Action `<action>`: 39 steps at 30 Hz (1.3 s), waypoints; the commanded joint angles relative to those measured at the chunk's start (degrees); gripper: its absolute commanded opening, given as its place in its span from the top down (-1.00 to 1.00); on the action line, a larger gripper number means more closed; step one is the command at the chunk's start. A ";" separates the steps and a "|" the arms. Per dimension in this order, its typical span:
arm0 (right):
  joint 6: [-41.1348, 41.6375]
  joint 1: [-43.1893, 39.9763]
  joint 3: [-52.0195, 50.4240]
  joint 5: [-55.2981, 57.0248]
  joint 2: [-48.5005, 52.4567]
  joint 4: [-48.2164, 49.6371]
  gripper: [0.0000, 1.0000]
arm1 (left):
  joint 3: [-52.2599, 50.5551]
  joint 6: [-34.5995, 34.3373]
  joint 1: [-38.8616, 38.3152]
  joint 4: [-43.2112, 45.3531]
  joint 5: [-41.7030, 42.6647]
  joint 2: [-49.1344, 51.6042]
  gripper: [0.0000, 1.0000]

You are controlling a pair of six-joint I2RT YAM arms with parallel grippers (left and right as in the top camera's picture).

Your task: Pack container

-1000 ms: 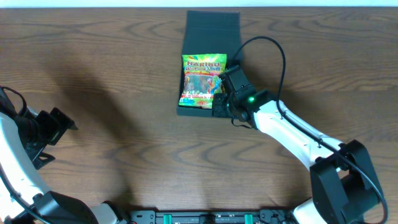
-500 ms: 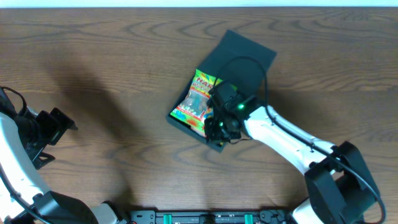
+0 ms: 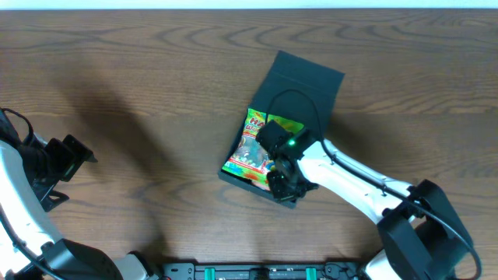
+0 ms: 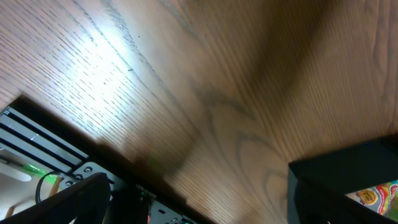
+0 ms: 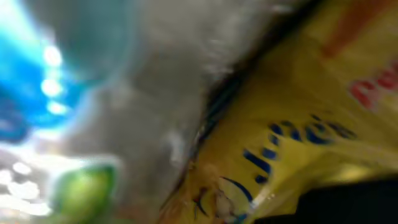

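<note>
The container point(image 3: 250, 185), a dark square box, lies a little right of the bench's point(image 3: 132, 70) middle, skewed to its edges. Its lid point(image 3: 307, 82) is open and laid flat toward the far right corner. A bright green, white and red packet point(image 3: 250, 152) lies inside, along the box's left wall. The right arm reaches in from the near right corner, and the right gripper point(image 3: 271, 162) hangs over the packet's right side, within the box. Whether its fingers pinch anything cannot be told, since the arm's own body hides them from above. The right wrist camera sits so close that its view is a blur, showing only a yellow packet point(image 5: 298, 124) with blue lettering beside something pale with blue and green patches. A black cable point(image 3: 311, 105) loops from the right arm across the lid. The left gripper point(image 3: 66, 159) hangs at the bench's left edge, well apart from the container, and whether it is spread or closed cannot be told. From the left wrist, bare wood grain fills the view, with a corner of the container and a strip of the bright packet at the lower right.
</note>
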 commanded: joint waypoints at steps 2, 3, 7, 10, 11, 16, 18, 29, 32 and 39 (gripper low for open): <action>-3.02 -3.39 -0.46 1.31 -3.54 -1.51 0.97 | 0.63 0.00 0.22 -0.15 -0.22 -0.22 -0.91; -3.67 -3.96 -0.46 -0.81 -4.44 -1.68 0.97 | 0.63 0.00 0.22 -0.15 -0.24 -0.20 -0.90; -3.98 -7.48 -0.37 -11.43 -11.91 -1.20 0.93 | 0.63 0.00 0.22 -0.15 -0.24 -0.20 -0.91; -3.93 -9.99 -0.37 -14.75 -18.49 -1.49 0.88 | 0.63 0.00 0.22 -0.17 -0.24 -0.20 -0.91; -3.93 -11.37 -0.37 -14.27 -21.27 -1.66 0.87 | 0.63 0.00 0.22 -0.17 -0.24 -0.20 -0.91; 1.95 -22.75 -0.57 -1.16 -24.41 -1.18 0.56 | 0.63 0.00 0.22 -0.15 -0.24 -0.20 -0.90; 2.56 -26.21 -0.72 -1.40 -23.34 0.33 0.46 | 0.63 0.00 0.22 -0.15 -0.24 -0.20 -0.90; 7.13 -26.95 -0.76 -1.40 -10.73 10.95 0.33 | 0.63 0.00 0.22 -0.17 -0.24 -0.20 -0.90; 7.74 -26.01 -0.79 -1.60 -9.09 13.27 0.33 | 0.63 0.00 0.22 -0.17 -0.22 -0.20 -0.91; 8.07 -24.28 -0.79 -1.62 -5.22 16.37 0.32 | 0.63 0.00 0.22 -0.17 -0.24 -0.20 -0.90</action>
